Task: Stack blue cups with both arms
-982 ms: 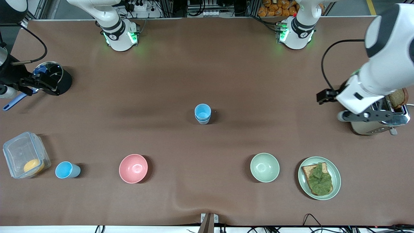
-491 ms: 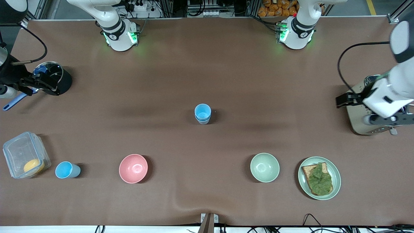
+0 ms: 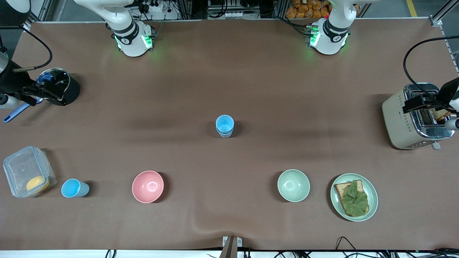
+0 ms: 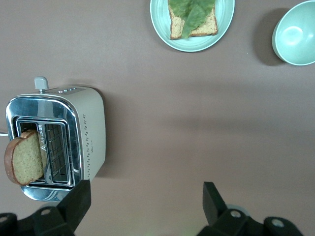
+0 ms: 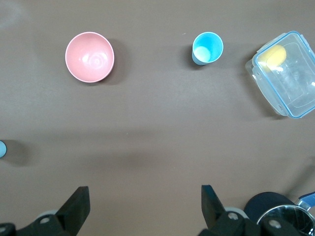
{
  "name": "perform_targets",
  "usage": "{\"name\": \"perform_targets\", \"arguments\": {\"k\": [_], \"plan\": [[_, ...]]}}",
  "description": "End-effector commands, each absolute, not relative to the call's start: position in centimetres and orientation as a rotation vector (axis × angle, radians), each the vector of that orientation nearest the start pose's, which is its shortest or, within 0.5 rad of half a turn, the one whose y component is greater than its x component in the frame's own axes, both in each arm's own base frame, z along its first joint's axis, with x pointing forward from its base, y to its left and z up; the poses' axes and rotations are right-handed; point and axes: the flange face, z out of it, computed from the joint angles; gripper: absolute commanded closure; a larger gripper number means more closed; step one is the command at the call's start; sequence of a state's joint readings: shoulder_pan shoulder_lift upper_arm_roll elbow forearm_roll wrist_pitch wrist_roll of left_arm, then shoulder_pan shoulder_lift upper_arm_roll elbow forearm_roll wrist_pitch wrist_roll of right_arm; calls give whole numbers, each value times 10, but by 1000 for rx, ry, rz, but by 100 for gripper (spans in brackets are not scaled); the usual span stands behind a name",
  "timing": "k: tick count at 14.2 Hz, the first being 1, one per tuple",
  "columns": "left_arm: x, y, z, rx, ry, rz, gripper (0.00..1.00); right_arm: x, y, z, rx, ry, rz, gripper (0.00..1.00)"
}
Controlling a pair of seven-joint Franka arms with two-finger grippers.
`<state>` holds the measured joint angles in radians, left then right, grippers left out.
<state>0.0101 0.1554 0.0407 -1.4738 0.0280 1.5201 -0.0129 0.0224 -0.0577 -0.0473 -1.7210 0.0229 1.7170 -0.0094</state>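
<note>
Two blue cups [image 3: 225, 126] stand nested in one stack at the middle of the table; the stack's edge shows in the right wrist view [image 5: 2, 148]. A third blue cup [image 3: 73, 188] stands alone between the clear container and the pink bowl, nearer the front camera; it also shows in the right wrist view [image 5: 207, 47]. My left gripper [image 4: 146, 204] is open and empty, up over the toaster [image 3: 412, 120] at the left arm's end. My right gripper [image 5: 145, 201] is open and empty, over the black pot [image 3: 61, 89] at the right arm's end.
A pink bowl [image 3: 147, 186], a pale green bowl [image 3: 293, 185] and a green plate with a lettuce sandwich [image 3: 354, 197] line the side nearer the front camera. A clear container [image 3: 28, 171] holds something yellow. The toaster [image 4: 56, 137] holds a bread slice [image 4: 23, 157].
My left arm has swung away from the table's middle toward its own end and now hangs over the toaster. The right arm and all cups have not moved.
</note>
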Motion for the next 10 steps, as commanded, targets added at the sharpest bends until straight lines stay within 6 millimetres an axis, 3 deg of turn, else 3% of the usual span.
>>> {"name": "perform_targets", "arguments": {"k": [1, 3, 6, 8, 10], "plan": [[582, 10, 587, -3131, -101, 161, 0, 549, -14, 601, -3111, 38, -80, 0], [578, -12, 588, -3120, -208, 181, 0, 549, -14, 601, -3111, 38, -80, 0], [577, -36, 588, -3119, -209, 184, 0, 549, -14, 601, -3111, 38, -80, 0], [577, -40, 586, -3125, -213, 190, 0, 550, -15, 601, -3111, 41, -82, 0], [578, -28, 585, -3127, -254, 191, 0, 549, -17, 601, -3111, 48, -75, 0]]}}
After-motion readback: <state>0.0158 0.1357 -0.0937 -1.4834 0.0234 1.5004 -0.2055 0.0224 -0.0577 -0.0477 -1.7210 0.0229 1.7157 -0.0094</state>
